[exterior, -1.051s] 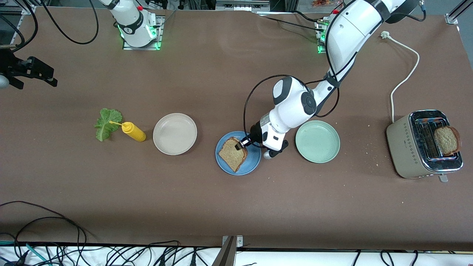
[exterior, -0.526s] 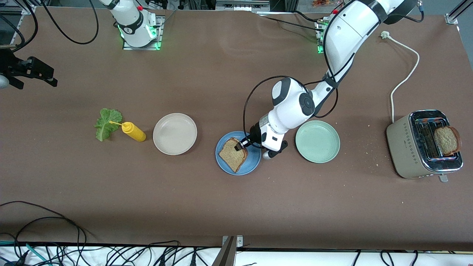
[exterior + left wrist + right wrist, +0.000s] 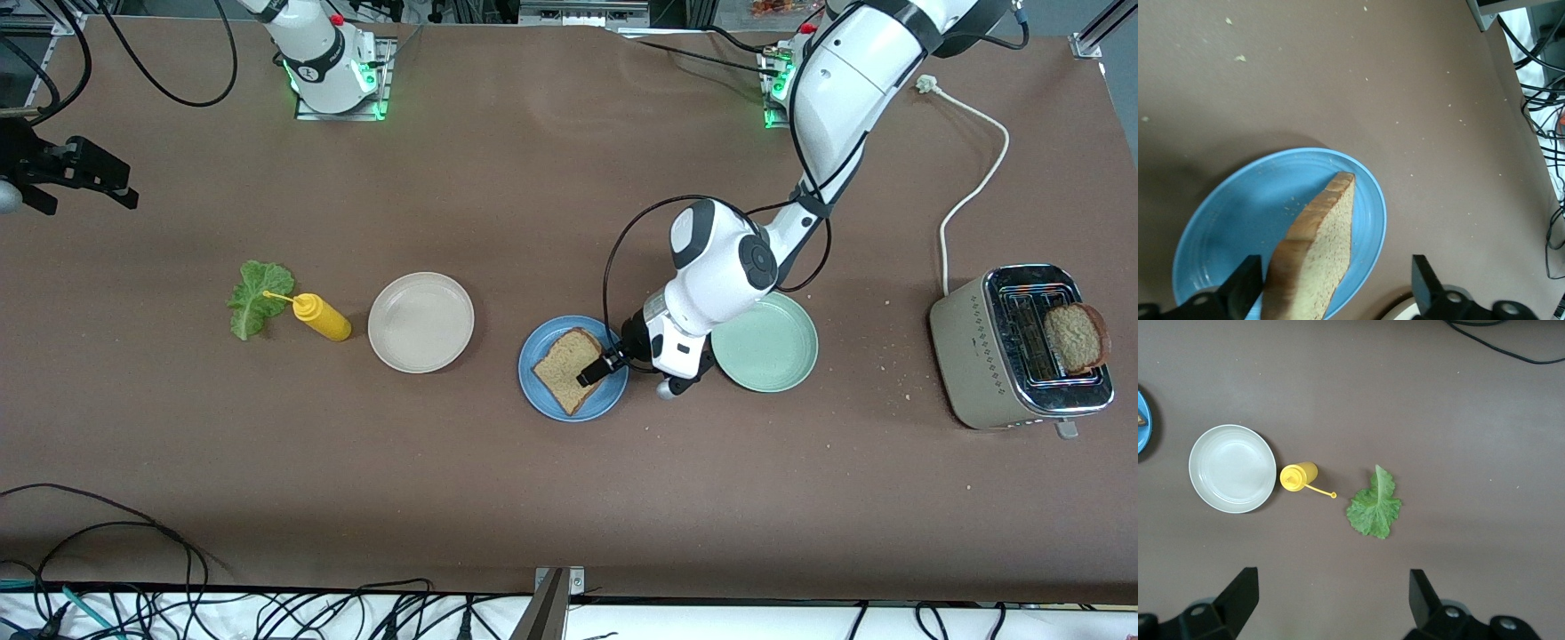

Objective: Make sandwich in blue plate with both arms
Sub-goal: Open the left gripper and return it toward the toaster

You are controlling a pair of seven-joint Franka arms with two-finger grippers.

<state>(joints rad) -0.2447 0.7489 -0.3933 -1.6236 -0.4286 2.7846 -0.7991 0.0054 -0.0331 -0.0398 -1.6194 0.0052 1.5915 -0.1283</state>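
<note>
- A square slice of brown wholemeal bread (image 3: 568, 370) lies on the round bright-blue plate (image 3: 544, 396), near the middle of the brown tabletop (image 3: 569, 498).
- The left gripper (image 3: 594, 371) hangs over the slice's edge, fingers (image 3: 1245, 293) spread wide; the bread sits between them, just beside one finger, ungripped.
- The right gripper (image 3: 1331, 603) waits high above the ruffled green lettuce leaf (image 3: 1374, 504), fingers wide apart.
</note>
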